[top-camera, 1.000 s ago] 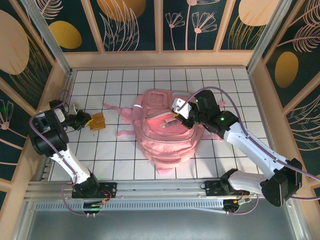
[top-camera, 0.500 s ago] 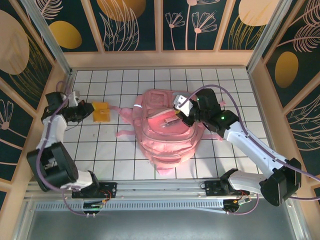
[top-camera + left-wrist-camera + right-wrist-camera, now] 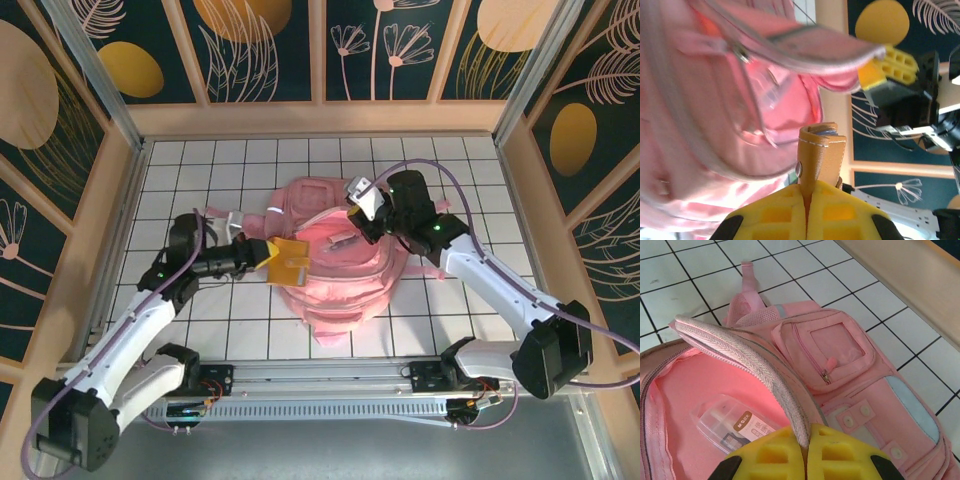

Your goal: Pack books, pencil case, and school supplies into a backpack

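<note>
The pink backpack (image 3: 335, 295) lies in the middle of the table, its main compartment open. My right gripper (image 3: 806, 437) is shut on the grey-lined rim of the flap (image 3: 740, 347) and holds it up. Inside lies a clear plastic case (image 3: 732, 427) with a brown label; I cannot tell if it is the pencil case. My left gripper (image 3: 807, 192) is shut on the flat orange pad (image 3: 822, 155), one of the school supplies, right at the backpack's left edge (image 3: 287, 262). The books are out of view.
Pink straps (image 3: 225, 215) trail from the backpack's far left side over the white tiled table (image 3: 440, 160). Wooden walls (image 3: 320, 118) stand close round the table. A zipped front pocket (image 3: 832, 347) faces my right wrist.
My left arm has swung from the table's far left edge in to the backpack, carrying the orange pad. The right gripper has kept its hold on the flap and shifted slightly towards the back.
</note>
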